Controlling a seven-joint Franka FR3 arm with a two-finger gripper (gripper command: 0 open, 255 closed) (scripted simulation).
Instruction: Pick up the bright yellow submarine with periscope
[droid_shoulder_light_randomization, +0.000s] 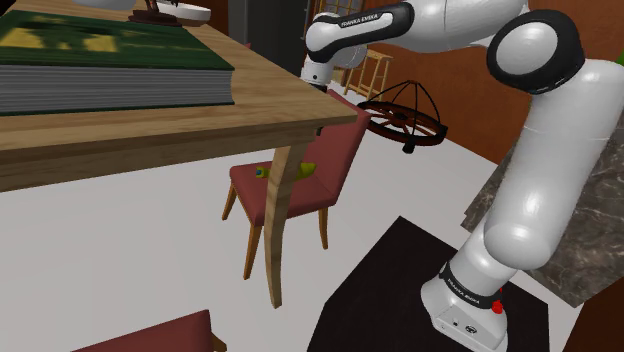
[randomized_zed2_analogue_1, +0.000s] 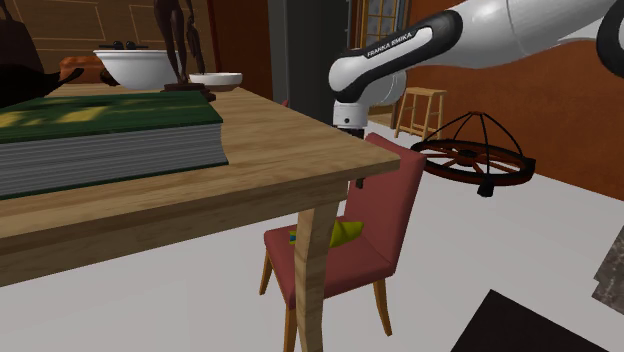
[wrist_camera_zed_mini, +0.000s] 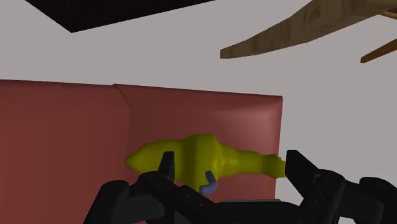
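While table leg (randomized_zed2_analogue_1: 313, 262) crosses chair (randomized_zed2_analogue_1: 386, 212), yellow submarine (randomized_zed2_analogue_1: 346, 232) partly hidden

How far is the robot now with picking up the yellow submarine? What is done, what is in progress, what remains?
Done: the black two-finger gripper hangs above the red cushioned chair, fingers open either side of the bright yellow submarine toy with a blue periscope. In hand: the lining-up; neither finger touches the toy. Left: lower, close, lift; the submarine lies on the seat.

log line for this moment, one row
stage: pre-grasp | hand: open, aimed at submarine | submarine: yellow, lying on red chair seat, not held
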